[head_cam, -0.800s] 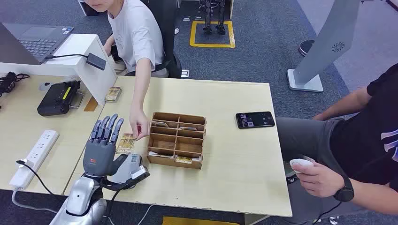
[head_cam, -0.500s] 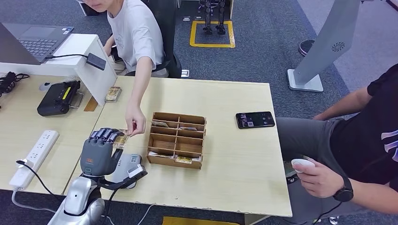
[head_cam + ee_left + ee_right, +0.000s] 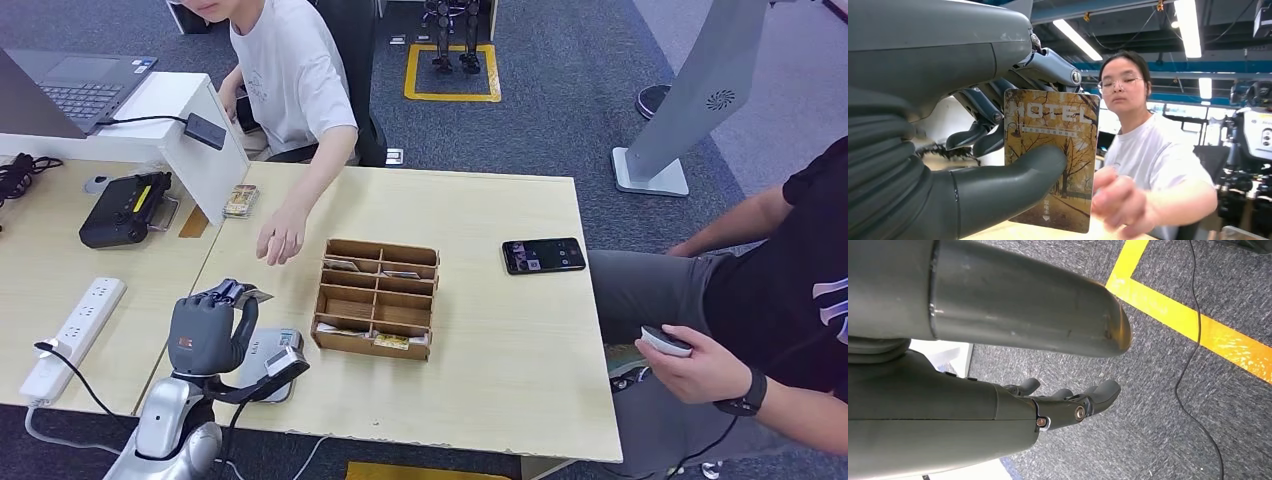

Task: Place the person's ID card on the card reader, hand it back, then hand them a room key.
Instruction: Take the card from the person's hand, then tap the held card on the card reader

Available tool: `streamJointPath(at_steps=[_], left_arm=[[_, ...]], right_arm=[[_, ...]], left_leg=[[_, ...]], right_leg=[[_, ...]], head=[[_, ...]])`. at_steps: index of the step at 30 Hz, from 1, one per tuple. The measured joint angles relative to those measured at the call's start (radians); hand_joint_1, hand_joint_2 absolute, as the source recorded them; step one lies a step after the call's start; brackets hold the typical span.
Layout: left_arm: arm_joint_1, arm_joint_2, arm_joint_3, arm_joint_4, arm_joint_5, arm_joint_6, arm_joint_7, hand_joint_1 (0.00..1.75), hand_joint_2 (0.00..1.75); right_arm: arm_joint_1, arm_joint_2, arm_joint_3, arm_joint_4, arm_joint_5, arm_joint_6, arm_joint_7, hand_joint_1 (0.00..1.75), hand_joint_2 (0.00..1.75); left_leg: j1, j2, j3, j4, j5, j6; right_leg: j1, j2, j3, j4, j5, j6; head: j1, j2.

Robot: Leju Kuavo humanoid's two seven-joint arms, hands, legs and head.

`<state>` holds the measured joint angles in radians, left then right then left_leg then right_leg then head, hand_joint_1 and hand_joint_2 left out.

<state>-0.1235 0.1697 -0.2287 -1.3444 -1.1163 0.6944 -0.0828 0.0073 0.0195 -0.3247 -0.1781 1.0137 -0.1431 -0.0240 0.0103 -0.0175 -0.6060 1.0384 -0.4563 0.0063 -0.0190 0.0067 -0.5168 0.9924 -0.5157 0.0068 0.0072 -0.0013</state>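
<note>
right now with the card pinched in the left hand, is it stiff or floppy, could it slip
The hotel card probably is stiff: it stands flat and unbent though the left hand holds only part of it. It looks thin and likely light. Its glossy printed face could be slippery, and the thumb presses only on one side, so it might slide.

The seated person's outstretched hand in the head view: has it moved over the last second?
Yes. The person's hand has drawn back from beside the brown wooden compartment tray, leaving the autumn-printed card held by the robot's left hand.
</note>
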Motion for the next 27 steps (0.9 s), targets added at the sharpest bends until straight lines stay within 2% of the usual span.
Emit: streamJointPath(at_steps=[4,9,15,27], left_arm=[[0.0,-0.002,-0.003,0.0,0.186,-0.02,-0.056,1.75,1.75],[0.002,-0.032,-0.013,-0.024,0.544,-0.19,-0.077,1.75,1.75],[0.013,-0.051,-0.021,-0.063,0.749,-0.313,-0.061,1.75,1.75],[0.032,-0.053,-0.021,-0.094,0.802,-0.342,-0.075,1.75,1.75]], right_arm=[[0.0,0.0,0.0,0.0,-0.006,0.0,0.0,0.0,0.0],[0.001,0.0,0.0,0.0,-0.023,-0.015,0.001,0.0,0.0],[0.007,0.0,0.0,-0.002,-0.031,-0.035,0.004,0.0,0.0],[0.012,0.0,0.0,-0.004,-0.037,-0.036,0.004,0.0,0.0]], left_leg=[[0.0,0.0,0.0,0.0,0.0,0.0],[0.0,0.0,0.0,0.0,0.0,0.0],[0.0,0.0,0.0,0.0,0.0,0.0],[0.0,0.0,0.0,0.0,0.0,0.0]], right_leg=[[0.0,0.0,0.0,0.0,0.0,0.0],[0.0,0.0,0.0,0.0,0.0,0.0],[0.0,0.001,0.0,0.0,0.0,0.0],[0.0,0.0,0.0,0.0,0.0,0.0]], head=[[0.0,0.0],[0.0,0.0],[0.0,0.0],[0.0,0.0]])
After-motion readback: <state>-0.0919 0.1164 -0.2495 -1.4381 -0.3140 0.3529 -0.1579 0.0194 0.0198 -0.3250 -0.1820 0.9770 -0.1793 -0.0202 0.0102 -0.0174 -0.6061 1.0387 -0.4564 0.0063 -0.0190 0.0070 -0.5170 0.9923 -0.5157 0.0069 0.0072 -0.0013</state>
